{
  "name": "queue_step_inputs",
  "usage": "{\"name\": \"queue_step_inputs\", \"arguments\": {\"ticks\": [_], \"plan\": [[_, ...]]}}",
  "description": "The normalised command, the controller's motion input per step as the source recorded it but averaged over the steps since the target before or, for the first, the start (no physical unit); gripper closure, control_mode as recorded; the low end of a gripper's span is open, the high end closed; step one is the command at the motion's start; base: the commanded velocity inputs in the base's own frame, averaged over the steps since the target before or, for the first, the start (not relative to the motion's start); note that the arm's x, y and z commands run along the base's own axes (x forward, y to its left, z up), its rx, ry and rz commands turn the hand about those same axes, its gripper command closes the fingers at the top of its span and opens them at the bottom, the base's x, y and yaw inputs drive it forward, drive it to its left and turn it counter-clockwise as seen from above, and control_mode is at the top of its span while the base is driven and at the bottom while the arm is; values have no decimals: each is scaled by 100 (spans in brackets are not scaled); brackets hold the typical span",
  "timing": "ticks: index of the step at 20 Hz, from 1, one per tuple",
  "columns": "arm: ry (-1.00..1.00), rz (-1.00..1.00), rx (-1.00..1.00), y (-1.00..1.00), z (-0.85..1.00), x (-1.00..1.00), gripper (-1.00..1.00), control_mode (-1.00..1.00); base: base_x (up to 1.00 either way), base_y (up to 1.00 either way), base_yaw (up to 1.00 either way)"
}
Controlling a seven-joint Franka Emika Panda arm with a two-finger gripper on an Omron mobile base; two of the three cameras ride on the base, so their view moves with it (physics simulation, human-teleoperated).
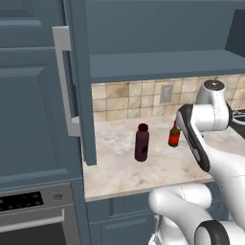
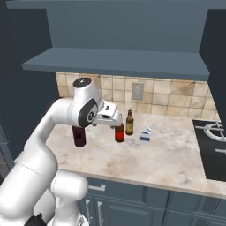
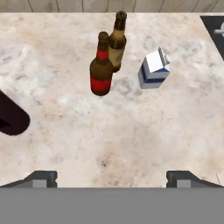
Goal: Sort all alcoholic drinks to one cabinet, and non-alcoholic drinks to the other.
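From the left base view, the squat maroon bottle (image 1: 141, 142) stood on the marble counter (image 1: 124, 167), with the red-label beer bottle (image 1: 174, 136) behind the arm; nothing looked sorted yet. The right base view showed the tan-label beer bottle (image 2: 129, 123) just beside a small milk carton (image 2: 145, 135). In the hand view the gripper (image 3: 111, 178) hung spread wide and empty above the counter, both beers ahead of it.
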Motion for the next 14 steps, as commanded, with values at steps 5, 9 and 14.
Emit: {"name": "queue_step_inputs", "arguments": {"ticks": [5, 9, 14], "plan": [[0, 1, 0, 0, -21, 41, -100, -100, 0, 0, 0], [0, 0, 0, 0, -26, 27, -100, -100, 0, 0, 0], [-2, 0, 0, -3, -32, 16, -100, -100, 0, 0, 0]]}}
